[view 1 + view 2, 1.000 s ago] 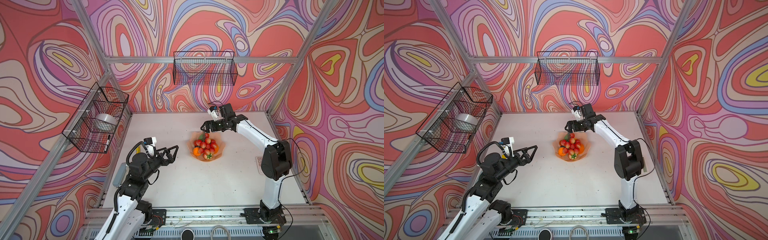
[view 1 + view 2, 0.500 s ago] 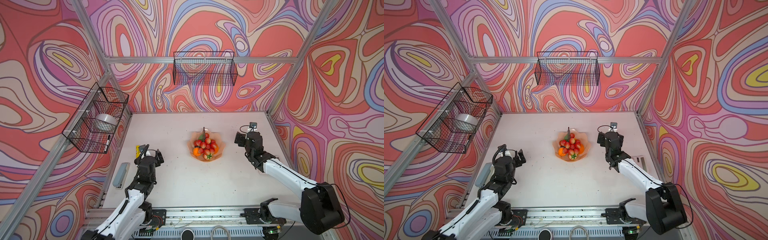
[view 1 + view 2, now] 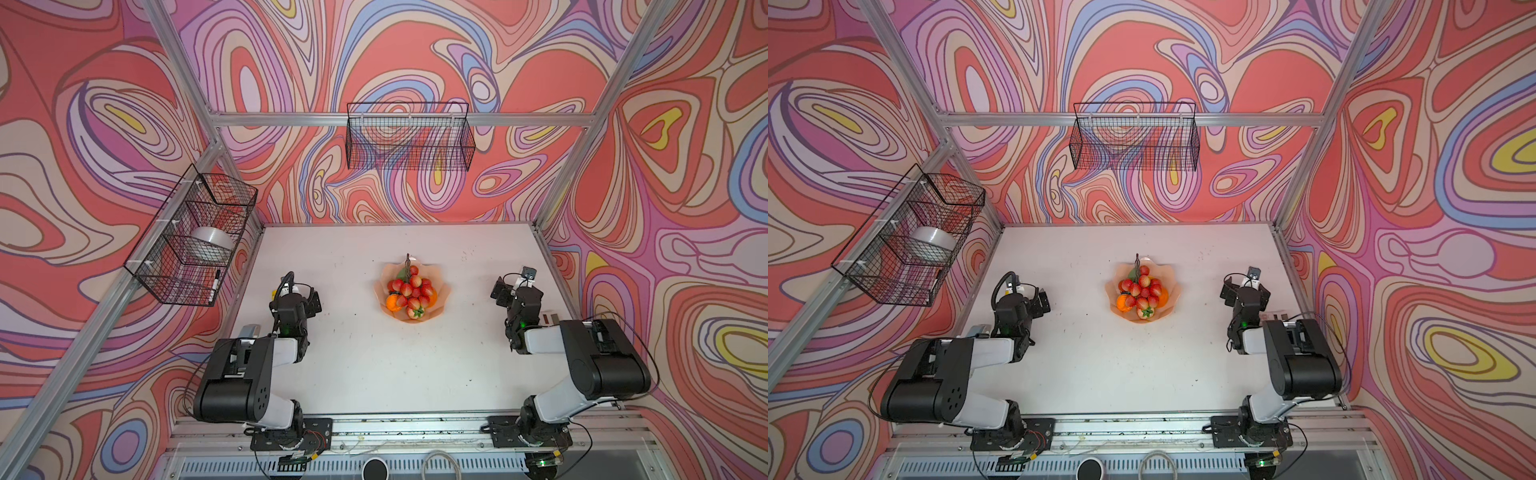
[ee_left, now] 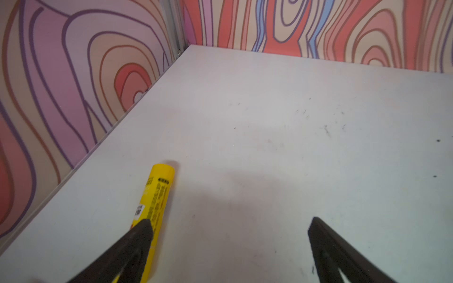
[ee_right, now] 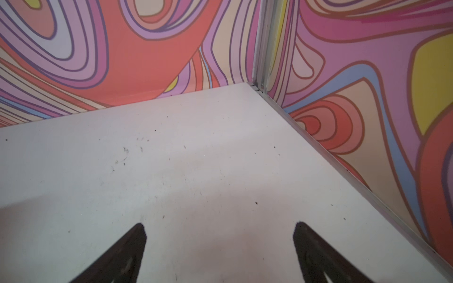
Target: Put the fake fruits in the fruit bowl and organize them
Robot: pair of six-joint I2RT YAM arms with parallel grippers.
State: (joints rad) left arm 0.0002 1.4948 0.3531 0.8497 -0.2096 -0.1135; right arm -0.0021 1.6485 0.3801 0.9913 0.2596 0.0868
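Left pincer [image 4: 230, 220] spread wide, gripping nothing; yellow tube [image 4: 157, 193] lying on the counter [image 4: 269, 122] just beside 1 of its fingers [image 4: 137, 240]. Right pincer [image 5: 220, 224] likewise spread wide above the counter. Fruit bowl [image 3: 445, 291] between the 2 pincers, well apart from both, fake fruits [image 3: 410, 291] heaped inside.

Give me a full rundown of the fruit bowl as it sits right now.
The fruit bowl is a wide, shallow peach-pink dish with a scalloped, petal-like rim, plastic by its look. It stands upright on the white table, near the middle. The fake fruits fill it: a bunch of red berries on top, orange fruit at both sides, a strawberry at the near edge; a dark stem pokes past the far rim. Nothing else touches it.
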